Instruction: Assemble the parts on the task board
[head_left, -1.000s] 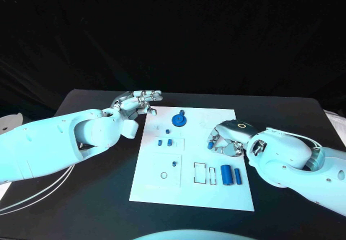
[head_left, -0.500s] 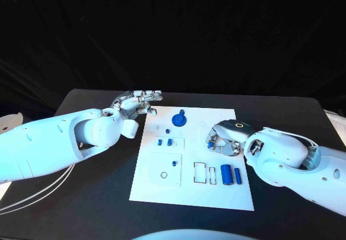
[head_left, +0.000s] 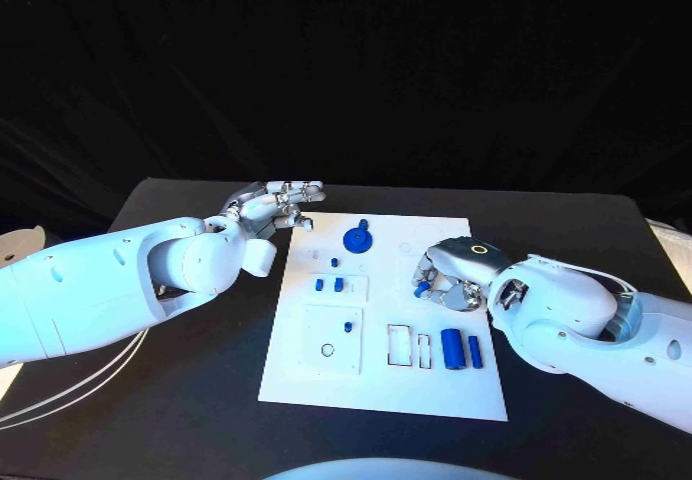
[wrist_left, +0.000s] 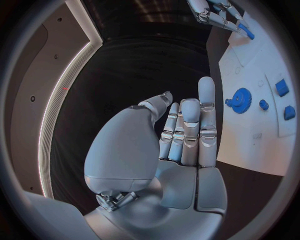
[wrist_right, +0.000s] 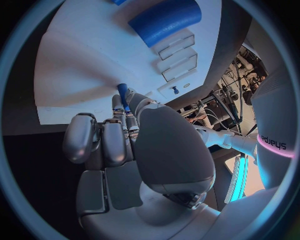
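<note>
Our right robot hand (head_left: 444, 280) pinches a small blue peg (wrist_right: 123, 95) above the board (head_left: 433, 385), its long axis in line with the fingers, while the left robot hand (head_left: 274, 205) hovers spread at the board's far corner.

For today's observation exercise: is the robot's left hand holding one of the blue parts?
No. The left hand hovers beside the white board with nothing between its fingers.

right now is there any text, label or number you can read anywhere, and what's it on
One word reads clearly, but no number.
On the right arm's white sleeve, right wrist view: one short dark word, upside down and bent by the lens, reading "sharpa".
Task board: outlines and blue parts, no print.
Left hand and right hand: no markings legible.
</note>
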